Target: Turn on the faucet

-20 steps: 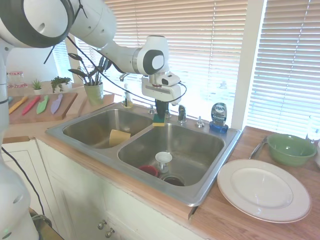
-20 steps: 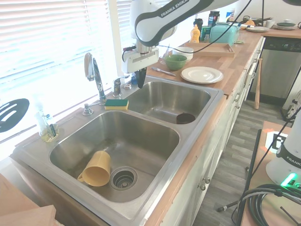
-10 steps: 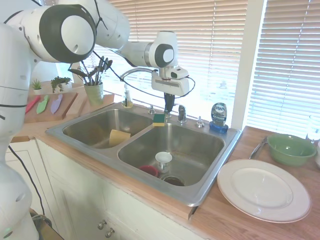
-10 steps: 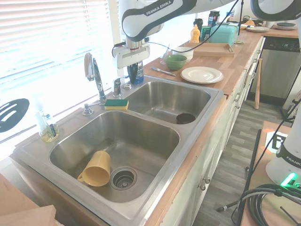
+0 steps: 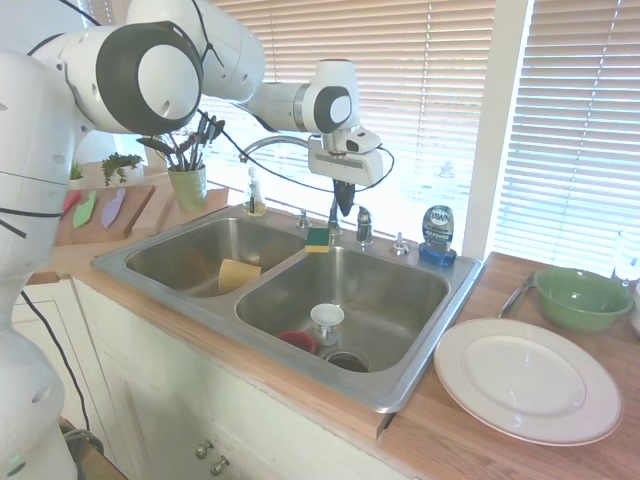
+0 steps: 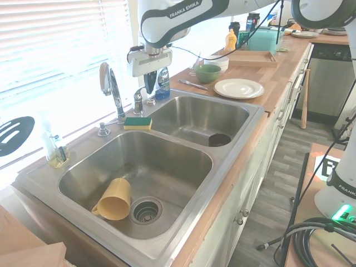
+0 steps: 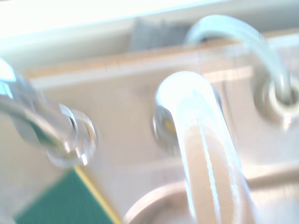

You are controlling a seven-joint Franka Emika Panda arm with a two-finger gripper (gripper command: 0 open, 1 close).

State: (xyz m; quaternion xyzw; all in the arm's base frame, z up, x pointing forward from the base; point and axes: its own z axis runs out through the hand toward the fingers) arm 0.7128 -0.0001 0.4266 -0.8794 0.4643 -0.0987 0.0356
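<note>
We see a wooden countertop (image 5: 470,420) around a steel double sink (image 5: 200,262), white cabinets (image 6: 253,183) below and grey plank flooring (image 6: 289,183). Bright daylight pours through slatted window blinds (image 5: 580,130). A dark appliance (image 6: 332,83), perhaps a dishwasher, stands farther along.

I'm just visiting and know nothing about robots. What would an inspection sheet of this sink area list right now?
Surface: wooden countertop around a steel double sink.
Job's things: faucet with gooseneck spout; its lever handle stands apart from the spout. No water seen running.
Clutter: yellow cup lying in one basin, green-and-yellow sponge on the sink deck, blue dish-soap bottle, white plate, green bowl, small soap dispenser.
Grippers: gripper hangs just above the lever handle, not touching it; it is shut.
Cables: black cable along the robot arm.
Surroundings: window blinds, potted plant.
</note>
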